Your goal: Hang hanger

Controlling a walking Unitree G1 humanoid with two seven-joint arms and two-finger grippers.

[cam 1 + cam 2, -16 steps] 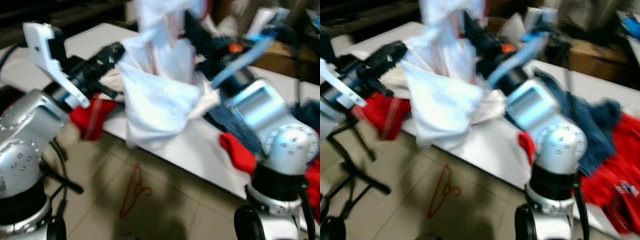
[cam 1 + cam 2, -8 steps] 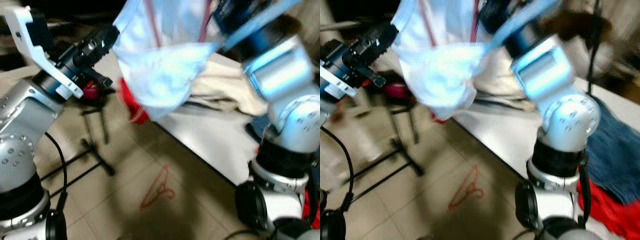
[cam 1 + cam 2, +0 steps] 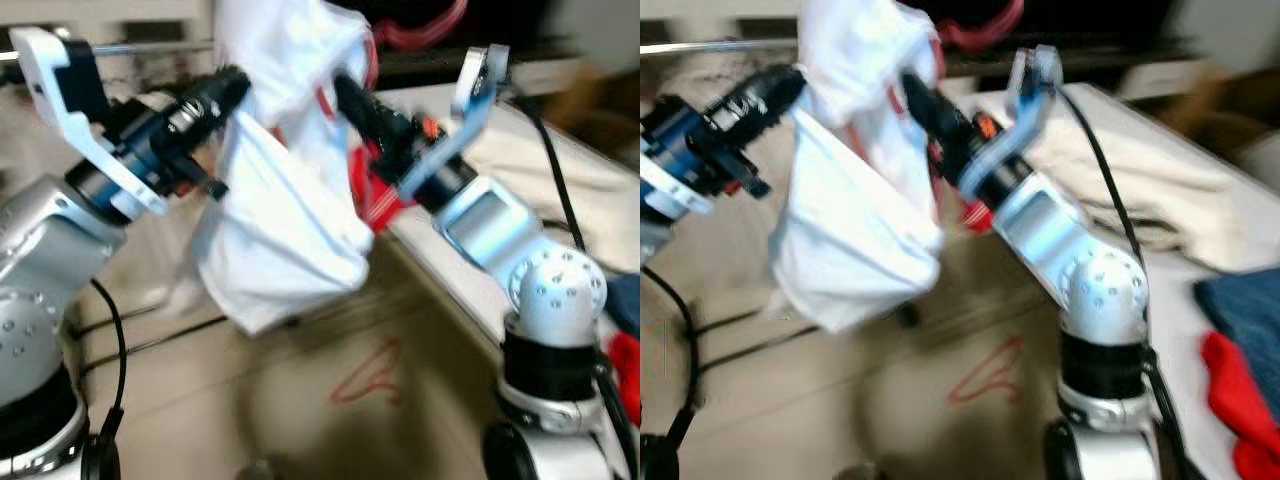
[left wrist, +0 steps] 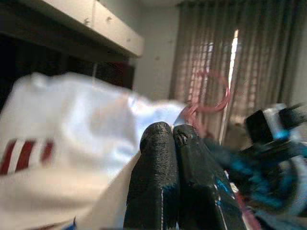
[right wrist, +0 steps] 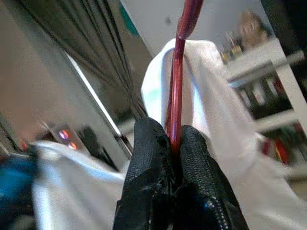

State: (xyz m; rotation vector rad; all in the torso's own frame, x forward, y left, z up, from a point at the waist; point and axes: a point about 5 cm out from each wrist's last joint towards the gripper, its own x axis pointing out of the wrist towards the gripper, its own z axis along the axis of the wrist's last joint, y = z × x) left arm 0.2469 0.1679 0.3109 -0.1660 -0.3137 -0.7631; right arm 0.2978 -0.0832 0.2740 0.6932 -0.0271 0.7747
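A white garment (image 3: 285, 210) hangs on a red hanger, whose hook (image 3: 430, 30) curls above it. My right gripper (image 3: 345, 90) is shut on the hanger's red neck (image 5: 178, 86), with its fingers (image 5: 153, 158) pressed around it. At the garment's left shoulder, my left gripper (image 3: 235, 85) is shut with its fingertips (image 4: 160, 139) against the white cloth (image 4: 72, 120). Both arms hold the garment up in the air over the floor. The hook (image 4: 211, 93) also shows past the left fingers.
A second red hanger (image 3: 368, 378) lies on the tiled floor below. The white table (image 3: 1160, 270) with a beige cloth (image 3: 1140, 180), a blue cloth (image 3: 1250, 300) and a red cloth (image 3: 1240, 380) runs along the right. A thin grey bar (image 3: 700, 45) crosses the upper left.
The whole view has swung left, so the table now sits at the right. Both grippers still hold the garment, which has swung lower and to the left.
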